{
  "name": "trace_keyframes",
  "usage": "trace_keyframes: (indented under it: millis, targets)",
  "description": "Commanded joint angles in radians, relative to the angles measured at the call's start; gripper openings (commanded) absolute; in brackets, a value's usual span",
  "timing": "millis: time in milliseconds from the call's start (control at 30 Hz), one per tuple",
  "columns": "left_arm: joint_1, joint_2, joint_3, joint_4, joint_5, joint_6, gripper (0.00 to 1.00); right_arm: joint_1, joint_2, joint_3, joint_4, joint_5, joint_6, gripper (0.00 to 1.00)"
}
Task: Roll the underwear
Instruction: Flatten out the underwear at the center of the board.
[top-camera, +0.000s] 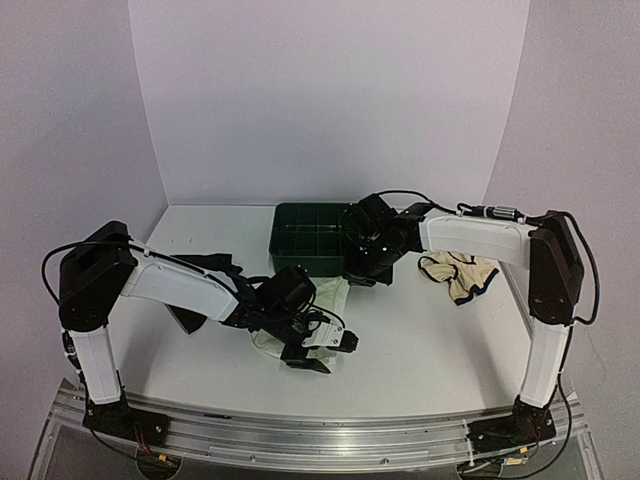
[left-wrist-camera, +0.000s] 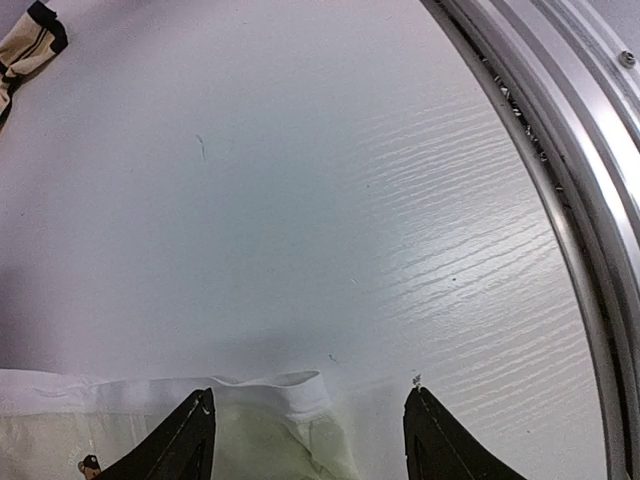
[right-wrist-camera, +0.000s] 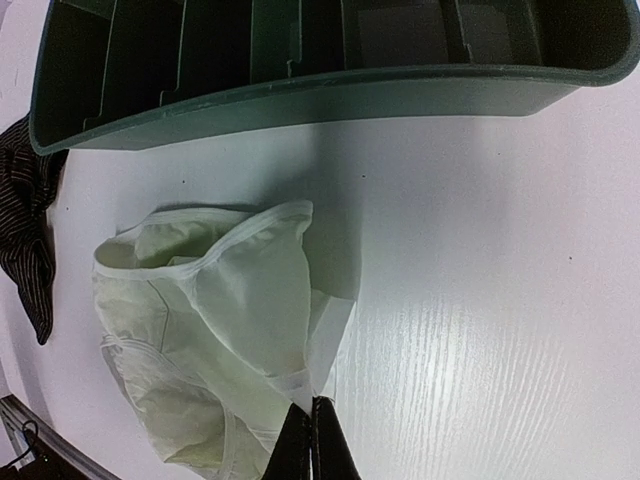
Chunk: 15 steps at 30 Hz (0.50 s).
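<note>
While both arms worked at it, the pale mint-white cloth underwear (top-camera: 335, 293) lay crumpled on the white table (top-camera: 440, 350), just in front of the dark green compartmented plastic tray (top-camera: 300, 232). Low at the garment's near edge, the left gripper (left-wrist-camera: 312, 393) had its jaws wide apart and held nothing. One finger (left-wrist-camera: 190, 440) sat over the cloth's white hem, the other over bare table. At a folded corner of the same garment, the right gripper (right-wrist-camera: 312, 402) was fully closed, tips against the cloth. Couldn't tell whether any fabric was nipped between them. The black fine-striped cloth underwear (right-wrist-camera: 25, 220) lay beside the mint one, near the tray's corner. The cream cloth underwear with dark edging (top-camera: 460, 272) lay well apart on the table's right side, untouched.
</note>
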<state>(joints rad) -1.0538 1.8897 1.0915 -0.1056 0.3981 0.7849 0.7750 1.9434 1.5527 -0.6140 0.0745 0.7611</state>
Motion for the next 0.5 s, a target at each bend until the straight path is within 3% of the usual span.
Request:
trace_keyframes:
  millis: [0,233,467]
  targets:
    - [-0.01,0.029,0.025,0.045,-0.058,-0.053,0.61,-0.001,-0.054,-0.019,-0.004,0.004,0.008,0.0]
    - [-0.031,0.055,0.009,0.036,-0.07,-0.013,0.55,-0.002,-0.053,-0.011,-0.004,0.018,-0.015,0.0]
    - [-0.022,0.065,-0.011,0.094,-0.141,0.033,0.34,-0.002,-0.073,-0.026,-0.008,0.034,-0.034,0.0]
